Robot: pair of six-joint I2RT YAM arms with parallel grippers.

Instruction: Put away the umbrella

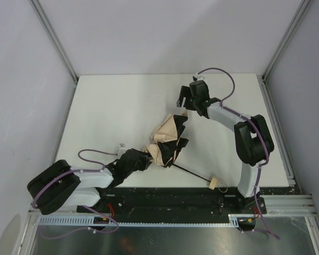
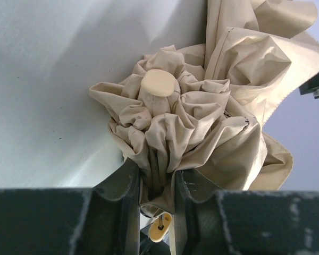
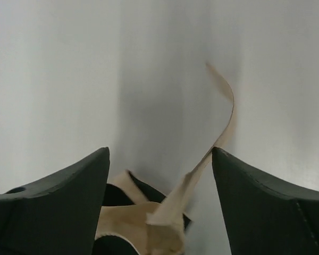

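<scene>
Two grippers flank the crumpled beige fabric umbrella (image 1: 169, 142) mid-table. The left gripper (image 2: 157, 178) is clamped on its bunched canopy. The right gripper (image 3: 159, 159), at the umbrella's far side, has its jaws apart around a loose tan strap (image 3: 224, 119). The thin dark shaft (image 1: 191, 173) points near-right, with its tan handle (image 1: 213, 183) at the white table (image 1: 106, 106) edge; free room lies far-left.

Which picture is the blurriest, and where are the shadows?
Right wrist view: blurriest; the tan strap and the right hand look soft, and a grey shadow band crosses the white surface behind. Left wrist view: the umbrella folds are sharp, the left hand nearby is fuzzy. Top view: even light, only faint shadows.
</scene>
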